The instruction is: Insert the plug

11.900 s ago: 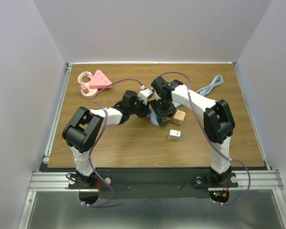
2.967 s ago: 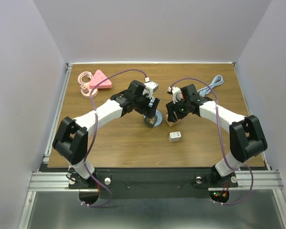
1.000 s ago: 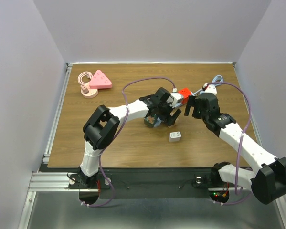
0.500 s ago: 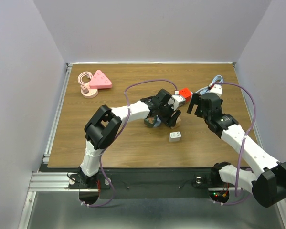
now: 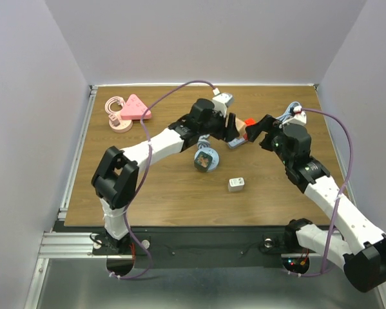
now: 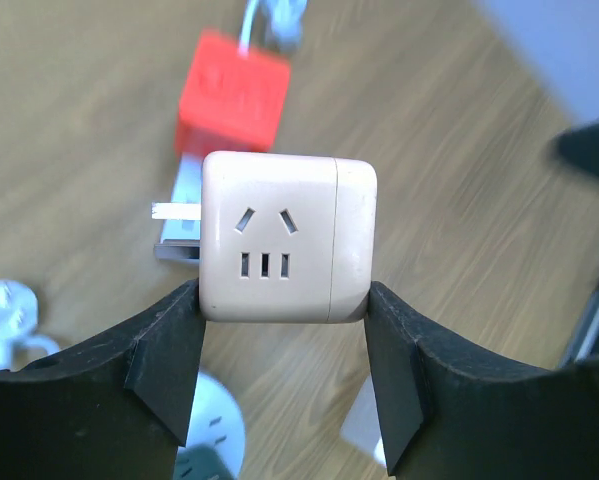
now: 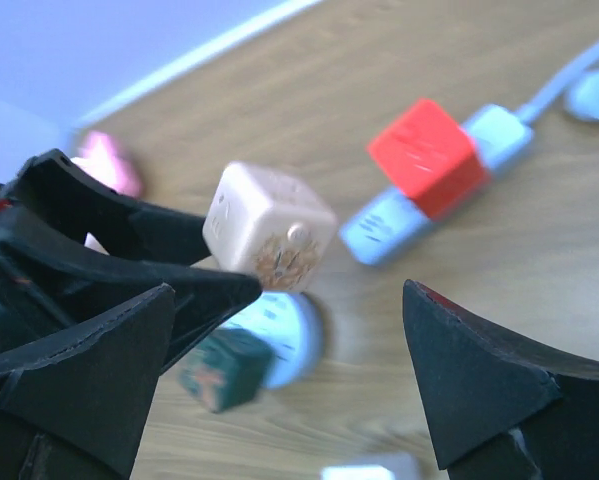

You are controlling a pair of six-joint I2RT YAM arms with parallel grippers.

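cream cube plug [image 6: 279,240] aloft (prong at left)

The wooden table [image 5: 160,193] carries a pink triangular socket block [image 5: 136,107] with its coiled pink cord [image 5: 117,116] far left, a round pale disc [image 7: 295,335] mid-table, a small white cube [image 5: 236,184] nearer the arms, and a pale-blue power strip [image 7: 379,228] (a red cube [image 7: 424,157] sits on it) to the right.

A wooden table [image 5: 154,193] sits enclosed by plain pale lavender walls [image 5: 205,38].
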